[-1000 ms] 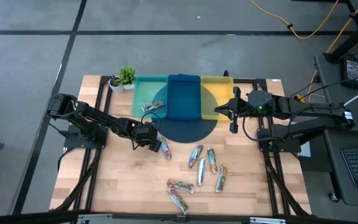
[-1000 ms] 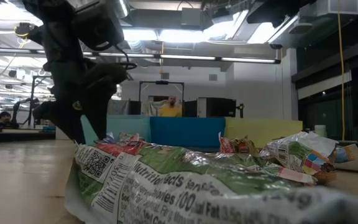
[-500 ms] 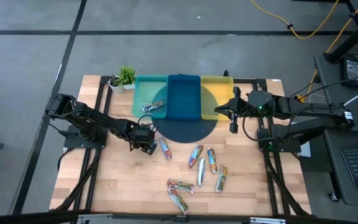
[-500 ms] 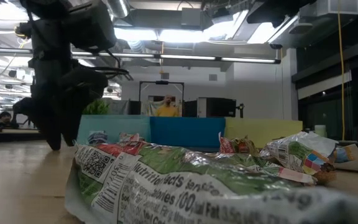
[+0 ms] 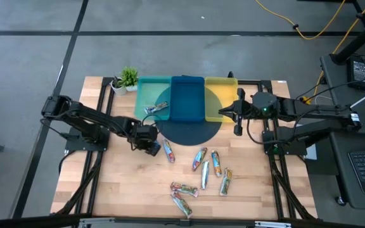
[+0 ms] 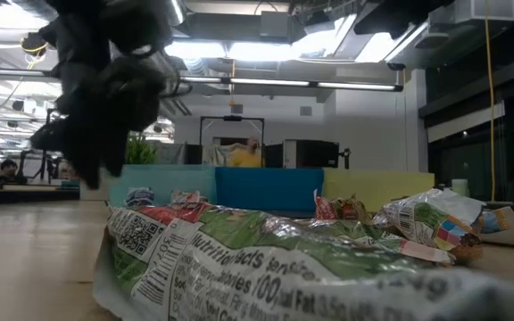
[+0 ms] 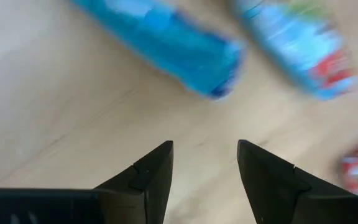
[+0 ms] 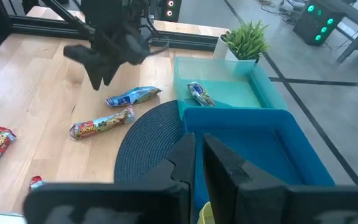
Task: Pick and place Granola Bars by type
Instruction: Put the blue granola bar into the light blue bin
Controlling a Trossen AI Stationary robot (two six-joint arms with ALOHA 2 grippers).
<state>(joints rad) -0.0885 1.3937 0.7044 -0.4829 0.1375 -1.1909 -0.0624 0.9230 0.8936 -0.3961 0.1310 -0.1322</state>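
Left gripper (image 5: 151, 145) backing off slightly from blue bar (image 5: 167, 150), jaws apart, empty. Bar lying on tabletop (image 5: 125, 190) just beside. Wrapper looking light, crinkly, slippery; gripping mid-length advisable. Right gripper (image 5: 238, 113) waiting over yellow tray (image 5: 220, 82), jaws together.

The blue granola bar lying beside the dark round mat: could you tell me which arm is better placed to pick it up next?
Probably the left. The left gripper hovers open right beside the blue granola bar, which shows at the top of its wrist view. The right gripper waits by the yellow tray, shut and farther off.
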